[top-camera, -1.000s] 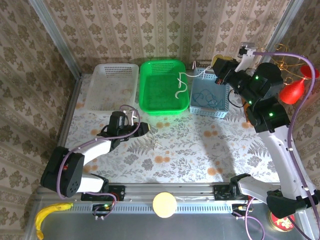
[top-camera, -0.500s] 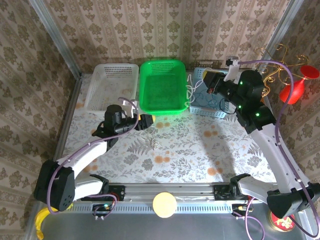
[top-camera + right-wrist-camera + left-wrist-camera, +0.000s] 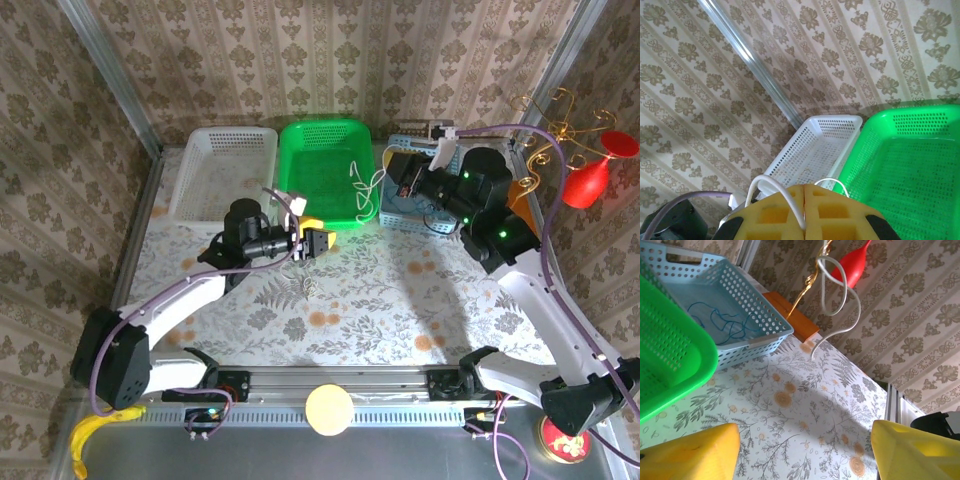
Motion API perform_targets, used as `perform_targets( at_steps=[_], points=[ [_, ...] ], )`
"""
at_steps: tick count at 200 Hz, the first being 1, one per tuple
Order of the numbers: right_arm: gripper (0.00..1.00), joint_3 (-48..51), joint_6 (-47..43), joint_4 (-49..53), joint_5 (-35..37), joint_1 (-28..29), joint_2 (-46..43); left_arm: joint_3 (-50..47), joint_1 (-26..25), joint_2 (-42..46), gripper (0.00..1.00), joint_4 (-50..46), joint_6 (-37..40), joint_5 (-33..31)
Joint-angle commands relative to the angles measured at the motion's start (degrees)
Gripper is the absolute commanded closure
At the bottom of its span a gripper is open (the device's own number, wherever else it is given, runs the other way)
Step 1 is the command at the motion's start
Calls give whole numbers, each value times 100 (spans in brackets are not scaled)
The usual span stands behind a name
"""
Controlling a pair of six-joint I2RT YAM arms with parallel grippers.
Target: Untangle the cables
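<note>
- Right claw [image 3: 804, 192] of mine is clenched on the cream cable [image 3: 789, 196]. Its two yellow pads [image 3: 840, 215] are pressed together, the cord runs down the seam between them, and a small arch of it stands out on one side.
- From this grip the cream cable hangs free in the air over the right edge of the green basket [image 3: 315, 165], with one open loop in it. I cannot tell if its loose end touches anything.
- The blue cable [image 3: 732, 327] lies alone in loose curls on the floor of the blue basket [image 3: 760, 305], apart from the cream one.
- My left claw [image 3: 802, 440] is released, with its yellow fingers wide apart and nothing between them. It is well above the desk [image 3: 400, 300], just in front of the green basket, and faces the hanging cord.
- As I judge it, the main part is done, because the two cords no longer cross each other.
- What is left, I think, is to lay the cream cable down in a place of its own, perhaps the green basket, and to open out its loop. The free left claw could help by catching the loose end.
</note>
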State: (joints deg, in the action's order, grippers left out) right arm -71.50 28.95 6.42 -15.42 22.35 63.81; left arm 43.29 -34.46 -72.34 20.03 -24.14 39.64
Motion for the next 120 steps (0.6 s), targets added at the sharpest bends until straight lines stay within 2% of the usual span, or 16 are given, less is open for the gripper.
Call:
perform_targets(
  at_steps=[1,120],
  points=[
    [100,71,113,-200,91,134,-13,295,-74,-113,29,235,354,212],
    [100,-20,243,-405,120,689,114,654,-290,-531,29,438,562,290]
  ],
)
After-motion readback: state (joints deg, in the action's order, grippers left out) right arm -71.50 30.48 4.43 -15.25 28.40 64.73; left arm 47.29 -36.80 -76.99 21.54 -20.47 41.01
